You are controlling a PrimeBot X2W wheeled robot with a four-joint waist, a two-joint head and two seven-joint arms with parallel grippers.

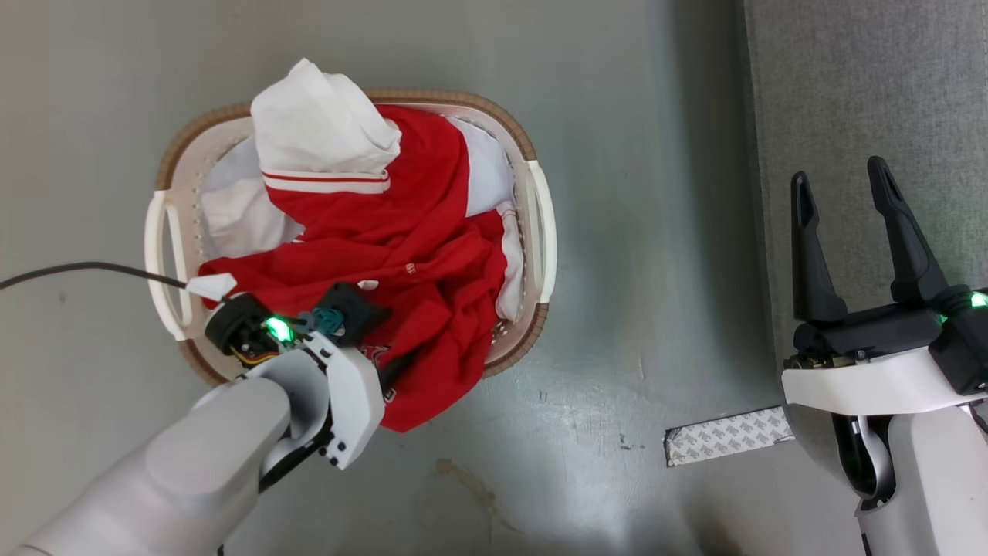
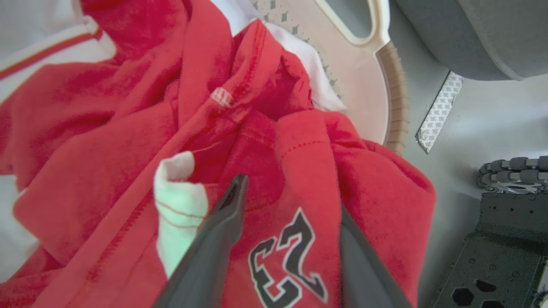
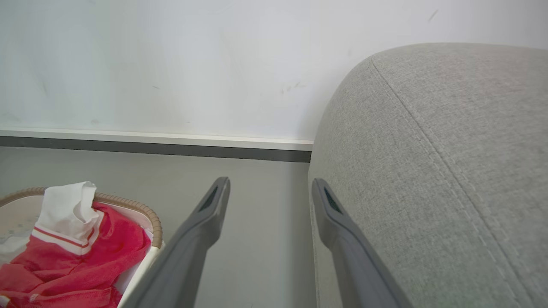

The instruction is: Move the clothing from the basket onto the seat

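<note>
The clothing [image 1: 401, 224], red with white panels and striped trim, is heaped in the oval cream basket [image 1: 494, 116] on the floor, one red corner hanging over the near rim. My left arm reaches down into it. In the left wrist view my left gripper [image 2: 291, 196] is open, its fingers astride a raised red fold [image 2: 299, 171] above a black printed emblem, the right finger partly buried in cloth. My right gripper [image 1: 841, 181] is open and holds nothing, beside the grey seat [image 1: 864, 77]. The right wrist view shows this gripper [image 3: 270, 184] between basket [image 3: 128, 203] and seat [image 3: 428, 149].
A pale liner cloth [image 1: 231, 208] lies under the garment. A strip of patterned tape [image 1: 729, 436] is stuck to the grey floor near the seat's corner. A black cable [image 1: 77, 268] runs in from the left. A wall with a dark skirting [image 3: 150, 149] stands behind.
</note>
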